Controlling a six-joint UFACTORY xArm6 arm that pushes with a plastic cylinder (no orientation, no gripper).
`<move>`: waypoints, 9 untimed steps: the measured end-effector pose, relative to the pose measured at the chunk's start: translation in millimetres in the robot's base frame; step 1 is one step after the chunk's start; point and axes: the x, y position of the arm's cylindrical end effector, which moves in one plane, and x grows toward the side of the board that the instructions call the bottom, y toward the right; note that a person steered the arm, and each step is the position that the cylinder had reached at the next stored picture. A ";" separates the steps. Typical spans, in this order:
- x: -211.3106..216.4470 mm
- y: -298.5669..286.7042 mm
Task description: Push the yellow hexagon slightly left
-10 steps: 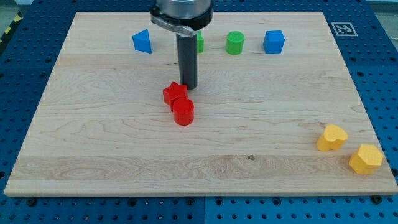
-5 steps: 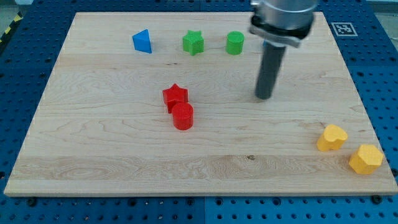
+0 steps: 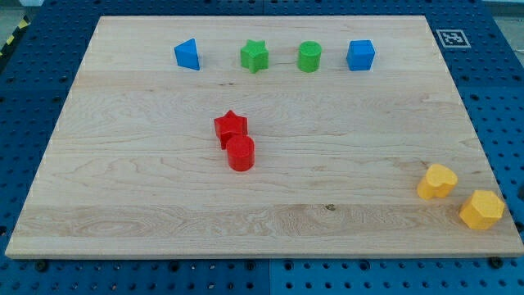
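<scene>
The yellow hexagon (image 3: 481, 209) lies near the board's bottom right corner, close to the right edge. A yellow heart-shaped block (image 3: 436, 181) lies just up and left of it, a small gap between them. Only a dark sliver of the rod's tip shows at the right edge of the camera view, just right of the yellow hexagon.
A red star (image 3: 231, 126) and a red cylinder (image 3: 241, 152) touch near the board's middle. Along the top stand a blue triangle (image 3: 187, 55), a green star (image 3: 255, 56), a green cylinder (image 3: 309, 56) and a blue cube (image 3: 360, 55). The wooden board (image 3: 123, 205) ends just right of the hexagon.
The rod moved from beside the red star rightward across the board and has almost left the view. Only the red cylinder and, a little, the red star have moved slightly toward the front.
</scene>
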 end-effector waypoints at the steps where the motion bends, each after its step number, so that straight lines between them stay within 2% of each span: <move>1: 11.6 0.0; 4: 2.1 -45.7; 8: 2.3 -164.9; 9: 2.3 -167.5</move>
